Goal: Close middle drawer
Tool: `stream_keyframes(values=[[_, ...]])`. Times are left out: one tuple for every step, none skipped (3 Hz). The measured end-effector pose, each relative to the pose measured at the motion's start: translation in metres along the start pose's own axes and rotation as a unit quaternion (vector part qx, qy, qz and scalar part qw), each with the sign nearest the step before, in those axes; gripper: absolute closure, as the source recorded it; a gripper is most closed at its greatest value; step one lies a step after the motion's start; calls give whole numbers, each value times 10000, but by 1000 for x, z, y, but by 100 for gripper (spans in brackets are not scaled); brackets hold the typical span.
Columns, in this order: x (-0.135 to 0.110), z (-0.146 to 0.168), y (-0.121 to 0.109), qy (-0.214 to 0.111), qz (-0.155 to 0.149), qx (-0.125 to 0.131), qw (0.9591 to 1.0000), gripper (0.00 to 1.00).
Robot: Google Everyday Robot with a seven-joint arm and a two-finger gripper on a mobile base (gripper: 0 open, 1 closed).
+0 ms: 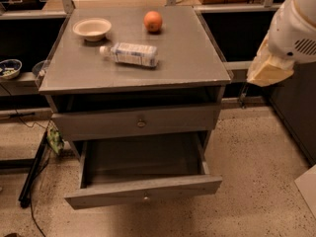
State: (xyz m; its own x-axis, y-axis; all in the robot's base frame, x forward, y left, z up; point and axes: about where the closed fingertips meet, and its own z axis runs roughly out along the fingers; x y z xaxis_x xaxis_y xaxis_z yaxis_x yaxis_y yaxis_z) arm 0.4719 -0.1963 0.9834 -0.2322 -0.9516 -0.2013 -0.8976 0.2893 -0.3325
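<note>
The middle drawer [143,191] is pulled far out of the grey cabinet [133,78]. Its flat grey front carries a small round knob [146,197], and its inside looks empty. Above it, the uppermost drawer front [141,123] with the same knob stands slightly forward, with a dark gap under the cabinet top. The lowest drawer is hidden under the open one. Only a white and tan part of my arm [286,38] shows at the upper right, well clear of the cabinet. The gripper itself is in view there.
On the cabinet top lie a plastic bottle [131,54] on its side, a cream bowl [92,28] and an orange [153,21]. A shelf at the left holds a small bowl [9,68]. Black cables and a bar [32,174] lie on the speckled floor at the left.
</note>
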Motion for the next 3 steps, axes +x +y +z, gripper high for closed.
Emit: stream_keyframes(values=[[-8,43,-3,12,166,-44,9999,100],[-5,94,0,30,388,-248,9989,100],[4,131,21,203,570,-551,9966,100]])
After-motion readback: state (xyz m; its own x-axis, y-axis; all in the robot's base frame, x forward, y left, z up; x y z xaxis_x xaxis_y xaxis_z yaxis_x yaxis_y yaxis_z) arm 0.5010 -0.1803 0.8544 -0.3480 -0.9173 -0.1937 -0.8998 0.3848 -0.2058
